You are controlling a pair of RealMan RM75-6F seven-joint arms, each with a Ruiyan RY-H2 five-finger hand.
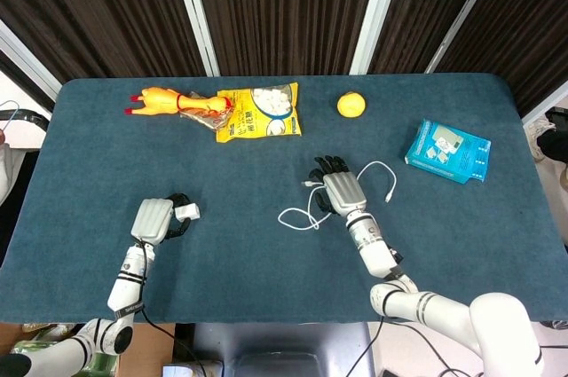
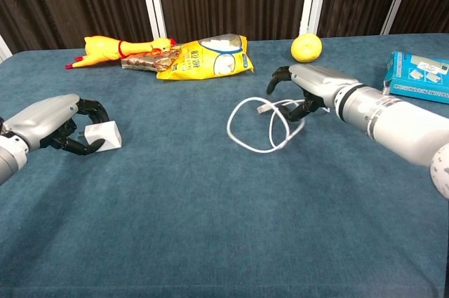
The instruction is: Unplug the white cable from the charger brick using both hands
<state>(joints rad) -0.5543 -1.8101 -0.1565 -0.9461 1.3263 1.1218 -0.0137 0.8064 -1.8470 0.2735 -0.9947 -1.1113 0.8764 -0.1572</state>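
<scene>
The white charger brick (image 1: 186,212) (image 2: 103,134) sits on the blue table at the left. My left hand (image 1: 153,219) (image 2: 52,124) grips it, fingers curled around its near end. The white cable (image 1: 302,215) (image 2: 256,130) lies in loose loops at mid-table, apart from the brick. Its plug end (image 2: 261,109) sticks out free to the left of my right hand (image 1: 342,192) (image 2: 309,89). That hand is low over the table with the cable running in between its thumb and curled fingers. The cable's other end (image 1: 390,192) lies to the right of the hand.
A yellow rubber chicken (image 1: 169,100), a yellow snack bag (image 1: 259,111) and a lemon (image 1: 351,105) lie along the far side. A blue box (image 1: 448,151) is at the right. The blue table's near edge (image 1: 284,315) runs below both arms.
</scene>
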